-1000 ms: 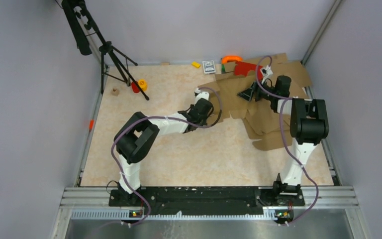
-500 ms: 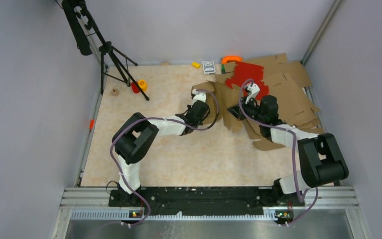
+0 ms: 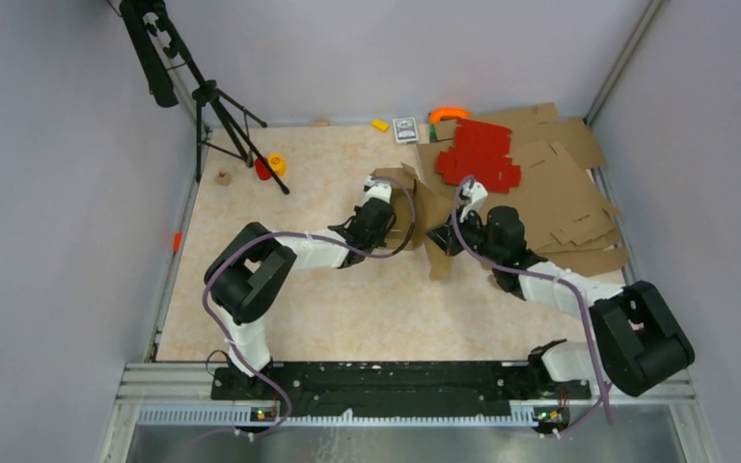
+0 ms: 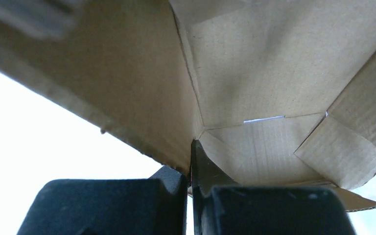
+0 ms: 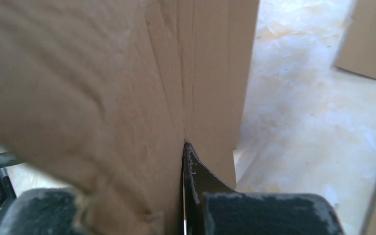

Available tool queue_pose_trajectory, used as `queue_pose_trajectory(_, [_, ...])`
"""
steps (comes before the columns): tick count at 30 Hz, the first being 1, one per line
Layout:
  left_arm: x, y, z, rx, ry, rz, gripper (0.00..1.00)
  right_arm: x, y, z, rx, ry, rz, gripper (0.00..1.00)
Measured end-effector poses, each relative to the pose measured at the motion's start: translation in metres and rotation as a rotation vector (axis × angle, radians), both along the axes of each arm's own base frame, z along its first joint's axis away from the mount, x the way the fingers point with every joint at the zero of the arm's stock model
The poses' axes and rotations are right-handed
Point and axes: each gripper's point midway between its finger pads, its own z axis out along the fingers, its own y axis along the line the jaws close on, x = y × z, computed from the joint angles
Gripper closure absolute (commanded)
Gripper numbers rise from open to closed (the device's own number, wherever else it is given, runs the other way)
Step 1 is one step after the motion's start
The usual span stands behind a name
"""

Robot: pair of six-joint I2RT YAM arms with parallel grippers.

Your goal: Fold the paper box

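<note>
The paper box (image 3: pixel 417 201) is plain brown cardboard, standing partly raised in the middle of the table between my two arms. My left gripper (image 3: pixel 394 224) is shut on its left wall. In the left wrist view the gripper (image 4: pixel 191 161) pinches a panel edge, and the box (image 4: pixel 254 73) shows its creased inside and a corner flap. My right gripper (image 3: pixel 441 237) is shut on the box's right panel. The right wrist view has that gripper (image 5: pixel 183 152) clamped on an upright panel of the box (image 5: pixel 103 78), which hides its left finger.
Red cardboard sheets (image 3: pixel 478 154) lie on larger flat brown sheets (image 3: pixel 564 198) at the back right. A tripod (image 3: pixel 214 106) stands at the back left, with a yellow-and-red item (image 3: pixel 272 164) and a small block (image 3: pixel 222 177) near it. An orange object (image 3: pixel 449 114) and a small card box (image 3: pixel 404 128) sit by the back wall.
My right arm swung from the cardboard pile at the back right to the box and shut on its right panel. The left gripper stayed shut and the box's panels rose.
</note>
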Motion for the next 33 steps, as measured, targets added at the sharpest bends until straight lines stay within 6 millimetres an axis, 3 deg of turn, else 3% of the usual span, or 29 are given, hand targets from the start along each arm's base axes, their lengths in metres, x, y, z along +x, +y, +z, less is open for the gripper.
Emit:
queue_pose_trajectory(3, [-0.002, 0.000, 0.000, -0.032, 0.016, -0.001, 1.00, -0.007, 0.011, 0.001, 0.014, 0.012, 0.014, 1.00])
queue_pose_trajectory(9, [-0.015, 0.003, 0.005, -0.111, 0.047, 0.004, 1.00, -0.017, 0.013, -0.004, 0.116, 0.065, -0.020, 1.00])
queue_pose_trajectory(17, [-0.014, 0.005, 0.006, -0.201, 0.093, 0.027, 1.00, -0.019, 0.023, -0.006, 0.242, 0.105, -0.019, 1.00])
queue_pose_trajectory(25, [-0.018, -0.002, 0.005, -0.282, 0.107, 0.037, 1.00, -0.037, 0.042, -0.005, 0.269, 0.139, 0.047, 1.00])
queue_pose_trajectory(33, [-0.027, 0.006, 0.005, -0.289, 0.089, 0.032, 1.00, -0.033, 0.031, -0.009, 0.224, 0.146, -0.044, 1.00])
